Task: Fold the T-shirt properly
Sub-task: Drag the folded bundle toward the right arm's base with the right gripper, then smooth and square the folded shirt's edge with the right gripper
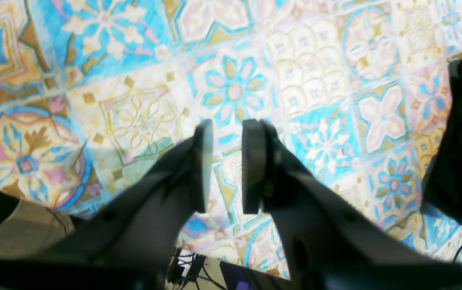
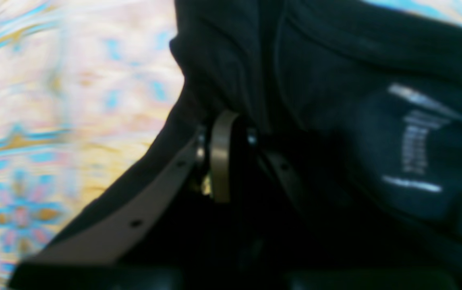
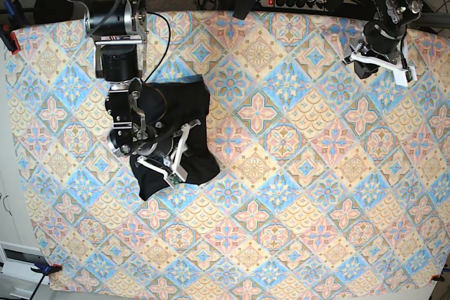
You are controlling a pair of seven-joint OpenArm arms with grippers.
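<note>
The black T-shirt (image 3: 191,107) lies bunched on the patterned tablecloth at the left of the base view. My right gripper (image 3: 171,158) is down on it. In the right wrist view the right gripper (image 2: 235,153) is shut on a fold of the black cloth (image 2: 319,68), and the neck label (image 2: 416,141) shows to the right of it. My left gripper (image 1: 227,161) is open and empty above bare tablecloth. In the base view the left gripper (image 3: 380,64) hovers at the far right corner, far from the T-shirt.
The colourful tablecloth (image 3: 295,173) covers the whole table. A power strip and cables (image 3: 295,1) lie behind the far edge. A dark shape (image 1: 460,141) with a thin cable stands at the right edge of the left wrist view; I cannot tell what it is.
</note>
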